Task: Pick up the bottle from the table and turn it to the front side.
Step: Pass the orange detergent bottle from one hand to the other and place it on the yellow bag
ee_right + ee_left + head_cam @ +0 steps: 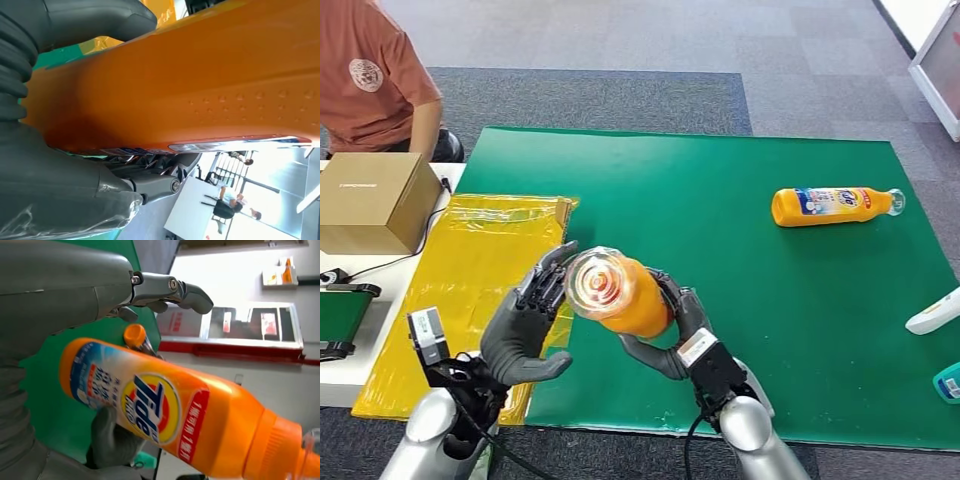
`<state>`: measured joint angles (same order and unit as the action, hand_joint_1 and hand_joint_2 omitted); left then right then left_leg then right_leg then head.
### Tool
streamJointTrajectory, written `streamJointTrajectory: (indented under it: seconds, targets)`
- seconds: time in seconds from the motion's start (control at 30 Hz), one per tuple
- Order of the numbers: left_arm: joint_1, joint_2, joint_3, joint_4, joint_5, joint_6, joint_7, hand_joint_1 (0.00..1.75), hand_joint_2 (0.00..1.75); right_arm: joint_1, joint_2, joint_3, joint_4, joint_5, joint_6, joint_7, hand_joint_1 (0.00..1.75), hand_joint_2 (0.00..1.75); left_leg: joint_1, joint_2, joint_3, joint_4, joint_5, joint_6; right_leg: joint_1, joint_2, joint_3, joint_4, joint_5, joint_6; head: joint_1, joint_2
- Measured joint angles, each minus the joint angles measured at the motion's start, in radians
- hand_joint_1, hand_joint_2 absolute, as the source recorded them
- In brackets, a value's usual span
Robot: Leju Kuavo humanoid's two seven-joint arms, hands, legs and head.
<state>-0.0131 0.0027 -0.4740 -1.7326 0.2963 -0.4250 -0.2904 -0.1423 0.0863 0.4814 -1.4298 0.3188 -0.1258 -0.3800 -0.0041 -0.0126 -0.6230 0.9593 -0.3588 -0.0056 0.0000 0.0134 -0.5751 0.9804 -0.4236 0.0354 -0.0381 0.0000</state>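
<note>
Right hand (675,335) grips orange plastic Tide bottle (622,295) by its body, lifted above near edge of green mat (712,270), clear cap end toward camera. Left hand (524,325) open, fingers spread, fingertips beside cap. Second orange bottle (833,206) lies far right.

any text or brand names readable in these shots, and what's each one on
"Tide": on the round logo of the orange bottle that the right hand holds.
Chinese characters on that bottle's blue and red label patches: too blurred to read.
Label of the second orange bottle lying on the green mat: too small to read.
Print on the cardboard box: too small to read.
</note>
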Motion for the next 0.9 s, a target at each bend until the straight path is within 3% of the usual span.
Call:
streamJointTrajectory:
  seconds: [0.73, 0.87, 0.9]
  targets:
    - [-0.146, 0.038, -0.132, 0.049, 0.015, 0.009, 0.065, 0.0, 1.75, -0.067, 0.044, 0.087, 0.226, 0.083, -0.042, 0.005, 1.75, 1.75, 0.0, 0.0, 0.0, 0.0, 0.0, 0.0, 0.0, 0.0, 0.0, 0.0, 0.0, 0.0, 0.0, 0.0]
    - [-0.154, 0.043, -0.144, 0.061, -0.015, 0.033, 0.065, 1.72, 1.75, -0.076, 0.047, 0.095, 0.241, 0.084, -0.045, 0.018, 1.75, 1.75, 0.0, 0.0, 0.0, 0.0, 0.0, 0.0, 0.0, 0.0, 0.0, 0.0, 0.0, 0.0, 0.0, 0.0]
    - [-0.155, 0.043, -0.145, 0.064, -0.022, 0.039, 0.065, 1.75, 1.75, -0.08, 0.047, 0.096, 0.244, 0.084, -0.045, 0.021, 1.75, 1.75, 0.0, 0.0, 0.0, 0.0, 0.0, 0.0, 0.0, 0.0, 0.0, 0.0, 0.0, 0.0, 0.0, 0.0]
